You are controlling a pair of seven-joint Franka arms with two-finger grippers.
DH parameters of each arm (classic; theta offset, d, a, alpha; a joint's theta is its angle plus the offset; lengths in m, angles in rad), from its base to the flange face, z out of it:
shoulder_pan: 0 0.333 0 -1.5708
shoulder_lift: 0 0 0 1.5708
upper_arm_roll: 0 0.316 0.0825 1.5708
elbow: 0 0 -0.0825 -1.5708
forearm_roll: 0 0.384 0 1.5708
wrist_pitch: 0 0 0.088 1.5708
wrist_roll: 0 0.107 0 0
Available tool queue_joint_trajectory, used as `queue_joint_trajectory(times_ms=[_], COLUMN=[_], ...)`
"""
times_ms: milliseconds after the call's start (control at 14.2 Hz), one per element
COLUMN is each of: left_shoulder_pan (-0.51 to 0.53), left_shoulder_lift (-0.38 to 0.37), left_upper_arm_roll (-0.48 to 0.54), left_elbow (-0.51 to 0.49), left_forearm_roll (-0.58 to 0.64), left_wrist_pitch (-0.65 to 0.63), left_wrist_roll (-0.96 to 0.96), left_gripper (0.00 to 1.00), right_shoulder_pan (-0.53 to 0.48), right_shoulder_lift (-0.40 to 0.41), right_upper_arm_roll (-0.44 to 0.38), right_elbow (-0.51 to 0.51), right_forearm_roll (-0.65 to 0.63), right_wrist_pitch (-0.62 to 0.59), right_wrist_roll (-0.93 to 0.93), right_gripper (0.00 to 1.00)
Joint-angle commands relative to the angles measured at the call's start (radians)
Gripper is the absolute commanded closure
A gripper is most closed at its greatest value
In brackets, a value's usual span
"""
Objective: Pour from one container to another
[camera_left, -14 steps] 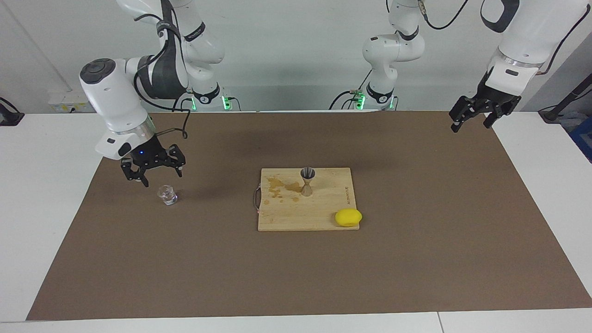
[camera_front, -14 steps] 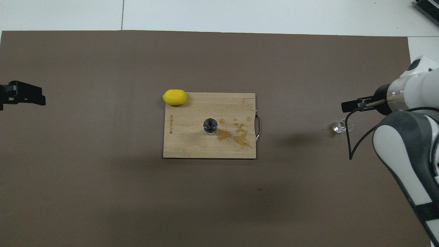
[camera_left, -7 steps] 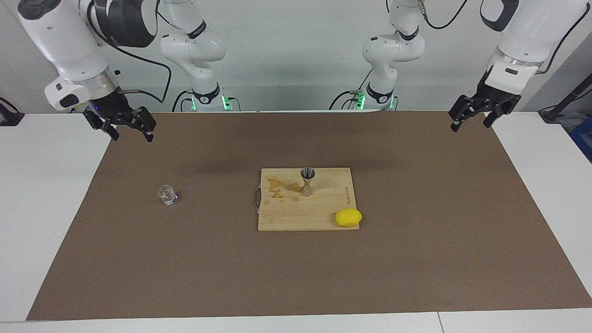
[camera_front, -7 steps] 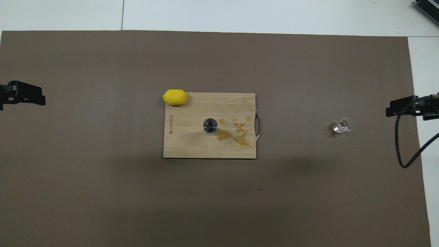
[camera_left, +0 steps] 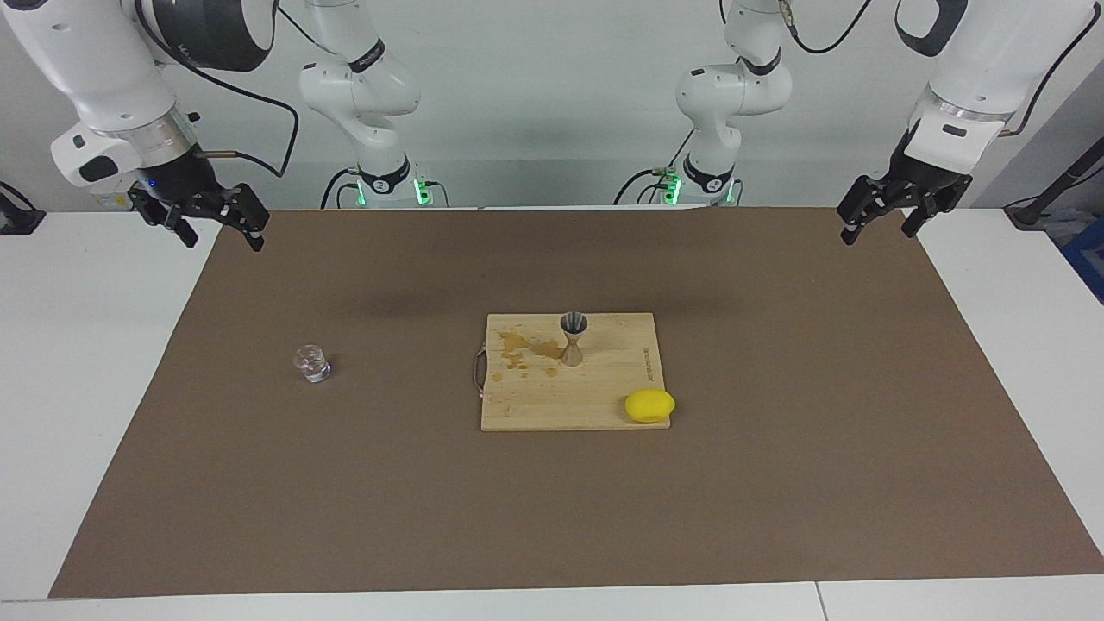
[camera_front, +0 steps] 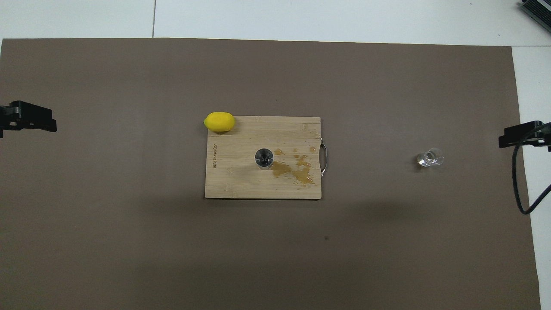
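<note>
- Glass cup (camera_left: 311, 363): upright on the brown mat, toward the right arm's end.
- Steel jigger (camera_left: 573, 337): upright on the cutting board (camera_left: 604, 397).
- Right claw (camera_left: 210, 222), left claw (camera_left: 888, 214): raised over the mat's edges, open, empty.

In the overhead view only the tip of the left gripper (camera_front: 28, 121) shows, cut off by the picture's edge; the right gripper (camera_front: 523, 135) is cut off likewise. Whether the glass cup (camera_left: 311, 363) holds liquid is too small to tell, as is the fill of the jigger (camera_left: 573, 337).
</note>
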Motion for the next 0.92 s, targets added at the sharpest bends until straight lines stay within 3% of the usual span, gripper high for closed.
queue_joint_trajectory(times_ms=[0,141,283,848], left_shoulder_pan=[0.004,0.001,0.0,0.001], left_shoulder_lift=[-0.002,-0.002,-0.002,-0.002], left_upper_arm_roll=[-0.005,-0.004,-0.004,-0.004], left_elbow=[0.014,0.014,0.014,0.016], left_forearm_roll=[0.004,0.004,0.004,0.002], left_wrist_pitch=[-0.009,-0.009,-0.009,-0.017], left_wrist_roll=[-0.007,-0.007,-0.007,-0.007], left_gripper=[0.0,0.0,0.0,0.0], right_shoulder_pan=[-0.001,0.004,0.025,0.027], right_shoulder_lift=[0.001,0.007,-0.004,-0.014], right_upper_arm_roll=[0.007,0.009,0.036,0.049], right_elbow=[0.034,0.091,0.059,0.027], right_forearm_roll=[-0.002,0.047,0.064,0.015], right_wrist_pitch=[-0.051,-0.106,-0.063,-0.051], right_wrist_roll=[-0.014,0.056,0.123,0.023], right_gripper=[0.0,0.0,0.0,0.0])
